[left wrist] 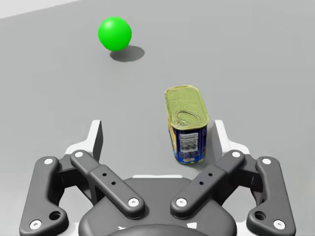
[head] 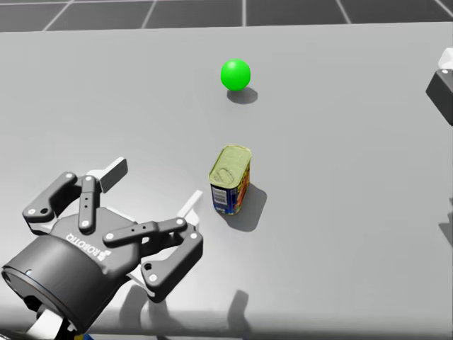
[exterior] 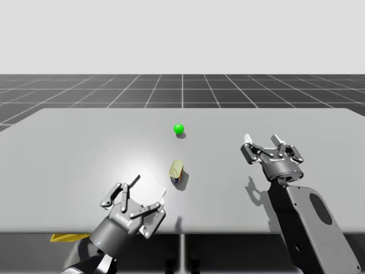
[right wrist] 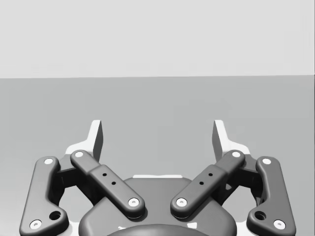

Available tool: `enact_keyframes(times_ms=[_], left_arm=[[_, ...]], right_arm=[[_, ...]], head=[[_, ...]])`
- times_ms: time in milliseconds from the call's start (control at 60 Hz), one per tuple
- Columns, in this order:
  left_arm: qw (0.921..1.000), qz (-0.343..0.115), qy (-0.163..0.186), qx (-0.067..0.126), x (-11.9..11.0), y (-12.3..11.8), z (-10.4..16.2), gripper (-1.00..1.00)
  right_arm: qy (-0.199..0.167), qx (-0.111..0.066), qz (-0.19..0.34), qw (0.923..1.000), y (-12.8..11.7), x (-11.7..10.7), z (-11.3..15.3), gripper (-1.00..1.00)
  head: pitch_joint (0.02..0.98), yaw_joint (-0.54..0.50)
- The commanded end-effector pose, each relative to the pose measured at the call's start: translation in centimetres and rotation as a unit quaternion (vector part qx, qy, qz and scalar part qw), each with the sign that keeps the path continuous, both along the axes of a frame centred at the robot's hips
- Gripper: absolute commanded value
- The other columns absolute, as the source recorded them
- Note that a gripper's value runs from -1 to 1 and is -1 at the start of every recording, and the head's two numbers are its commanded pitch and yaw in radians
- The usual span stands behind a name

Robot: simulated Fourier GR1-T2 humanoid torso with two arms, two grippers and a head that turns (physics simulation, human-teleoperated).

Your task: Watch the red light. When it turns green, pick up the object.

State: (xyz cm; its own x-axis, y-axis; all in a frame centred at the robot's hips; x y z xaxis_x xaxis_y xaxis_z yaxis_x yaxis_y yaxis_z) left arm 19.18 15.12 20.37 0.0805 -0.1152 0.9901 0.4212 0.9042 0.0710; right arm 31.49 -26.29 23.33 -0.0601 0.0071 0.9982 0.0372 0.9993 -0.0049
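High view, w/ head and wrist views. L gripper point(exterior: 149, 189) point(head: 154, 188) point(left wrist: 157, 132): 2 fingers spread wide, holding nothing, hovering low over the grey table point(exterior: 85, 148). The blue rounded-rectangular can w/ gold lid point(exterior: 177, 171) point(head: 231, 180) point(left wrist: 187, 125) stands upright near table centre, at approx. 1 o'clock of the L gripper. In the L wrist view it sits between the finger lines, close beside 1 finger; a narrow gap shows, so no contact on either side. R gripper point(exterior: 262, 138) point(right wrist: 157, 130): fingers equally wide apart, nothing between them, bare table ahead. It is at approx. 2 o'clock of the can and well apart from it. Signal light point(exterior: 179, 128) point(head: 236, 74) point(left wrist: 114, 33): green sphere resting on the table at 12 o'clock of the can, apart from it. Count: 2 grippers, 1 can, 1 light, 1 table.
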Motion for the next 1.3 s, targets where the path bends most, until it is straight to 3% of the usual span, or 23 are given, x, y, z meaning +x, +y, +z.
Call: enact_keyframes(times_ms=[17,350,733,1100,1117,1133,1167,1183,1250,1300], left_arm=[[0.9993,-0.021,0.030,0.005,-0.5,-2.4,-2.4,-1.00],[0.9980,-0.002,0.063,0.009,2.2,-4.5,-4.1,-1.00],[0.9941,0.010,0.107,0.010,7.1,-7.5,-5.6,-1.00],[0.9914,0.022,0.127,0.018,8.2,-8.1,-7.0,-1.00],[0.9914,0.023,0.128,0.018,8.2,-8.1,-7.1,-0.83],[0.9912,0.024,0.129,0.017,8.2,-8.0,-7.2,-0.41],[0.9912,0.026,0.128,0.021,8.2,-8.0,-7.4,0.03],[0.9913,0.027,0.127,0.023,8.2,-8.0,-7.4,0.71],[0.9912,0.020,0.129,0.019,8.0,-8.0,-7.5,0.98],[0.9916,0.019,0.126,0.021,8.0,-8.0,-7.6,1.00]], right_arm=[[0.000,-0.001,-0.002,1.0000,0.0,0.0,0.0,-1.00],[-0.001,-0.001,-0.003,1.0000,-0.1,0.0,0.0,-1.00],[-0.007,0.000,-0.002,1.0000,-0.1,-0.2,0.4,-1.00],[-0.008,0.000,-0.002,1.0000,0.0,-0.3,0.4,-1.00],[-0.008,-0.001,-0.002,1.0000,0.0,-0.3,0.4,-1.00],[-0.008,0.000,-0.002,1.0000,0.0,-0.3,0.4,-1.00],[-0.008,-0.001,-0.002,1.0000,0.0,-0.3,0.4,-1.00],[-0.008,-0.001,-0.002,1.0000,0.0,-0.3,0.4,-1.00],[-0.008,-0.001,-0.003,1.0000,0.0,-0.3,0.4,-1.00],[-0.008,-0.001,-0.003,1.0000,0.0,-0.3,0.4,-1.00]], head=[[0.826,0.05],[0.828,0.05],[0.817,0.03],[0.821,0.03],[0.821,0.03],[0.820,0.03],[0.819,0.03],[0.818,0.03],[0.807,0.04],[0.787,0.04]])
